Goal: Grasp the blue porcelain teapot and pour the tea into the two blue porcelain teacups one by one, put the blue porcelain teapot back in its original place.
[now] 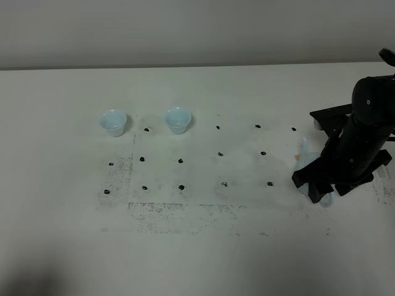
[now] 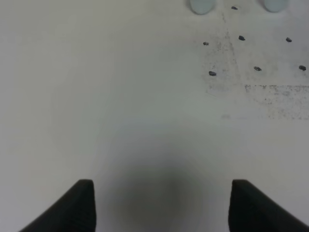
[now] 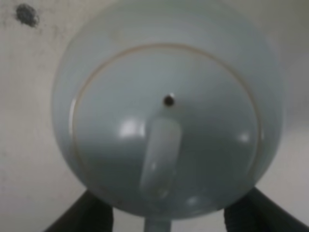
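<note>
Right jaws wide, teapot (image 3: 164, 121) between them; grip unconfirmed. Glazed porcelain, so probably slick, brittle and heavy if full. Clamp the handle, gently.

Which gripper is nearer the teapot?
Right. The right gripper hangs directly over the teapot, jaws open on either side of it. The left gripper is open above the table, with no teapot in its view.

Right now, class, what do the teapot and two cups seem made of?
The teapot looks like glazed ceramic: smooth pale blue, bright glints on top. The two cups probably match: same pale blue sheen, too small to confirm.
</note>
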Tool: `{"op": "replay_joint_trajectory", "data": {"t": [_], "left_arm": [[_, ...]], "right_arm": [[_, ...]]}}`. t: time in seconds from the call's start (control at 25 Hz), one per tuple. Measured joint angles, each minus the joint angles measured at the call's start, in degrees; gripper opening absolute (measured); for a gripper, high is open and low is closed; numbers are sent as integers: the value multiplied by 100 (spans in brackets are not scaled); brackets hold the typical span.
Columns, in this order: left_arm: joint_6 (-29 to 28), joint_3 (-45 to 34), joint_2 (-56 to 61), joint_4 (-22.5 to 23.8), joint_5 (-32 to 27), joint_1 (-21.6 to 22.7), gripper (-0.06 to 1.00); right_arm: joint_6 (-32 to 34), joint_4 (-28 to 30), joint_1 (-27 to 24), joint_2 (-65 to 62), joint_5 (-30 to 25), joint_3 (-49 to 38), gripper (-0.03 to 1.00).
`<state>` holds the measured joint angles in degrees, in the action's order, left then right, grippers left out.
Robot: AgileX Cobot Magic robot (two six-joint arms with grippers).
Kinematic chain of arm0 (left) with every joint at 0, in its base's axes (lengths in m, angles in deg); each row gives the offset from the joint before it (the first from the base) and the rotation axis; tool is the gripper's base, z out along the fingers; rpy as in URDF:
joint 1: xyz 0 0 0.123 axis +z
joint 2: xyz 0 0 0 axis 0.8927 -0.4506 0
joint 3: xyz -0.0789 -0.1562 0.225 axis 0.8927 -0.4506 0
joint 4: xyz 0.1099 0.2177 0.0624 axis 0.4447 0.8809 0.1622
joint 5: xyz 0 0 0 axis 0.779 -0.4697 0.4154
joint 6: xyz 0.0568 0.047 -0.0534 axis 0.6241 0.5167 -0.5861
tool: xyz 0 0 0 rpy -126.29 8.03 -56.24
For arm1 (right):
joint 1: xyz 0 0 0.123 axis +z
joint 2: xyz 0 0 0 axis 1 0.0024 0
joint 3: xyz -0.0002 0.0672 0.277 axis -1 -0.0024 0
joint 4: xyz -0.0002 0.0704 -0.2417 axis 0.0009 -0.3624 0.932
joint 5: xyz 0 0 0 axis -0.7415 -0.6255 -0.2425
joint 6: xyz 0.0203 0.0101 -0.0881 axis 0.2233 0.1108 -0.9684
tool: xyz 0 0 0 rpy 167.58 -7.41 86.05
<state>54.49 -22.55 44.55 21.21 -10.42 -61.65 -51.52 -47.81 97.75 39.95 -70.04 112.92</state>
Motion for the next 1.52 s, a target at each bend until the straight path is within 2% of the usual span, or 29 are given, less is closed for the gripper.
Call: {"op": "replay_joint_trajectory", "data": {"t": [1.52], "left_arm": [[0, 0, 0, 0, 0, 0, 60]], "right_arm": [[19, -5, 0, 0, 145, 0, 53]]}}
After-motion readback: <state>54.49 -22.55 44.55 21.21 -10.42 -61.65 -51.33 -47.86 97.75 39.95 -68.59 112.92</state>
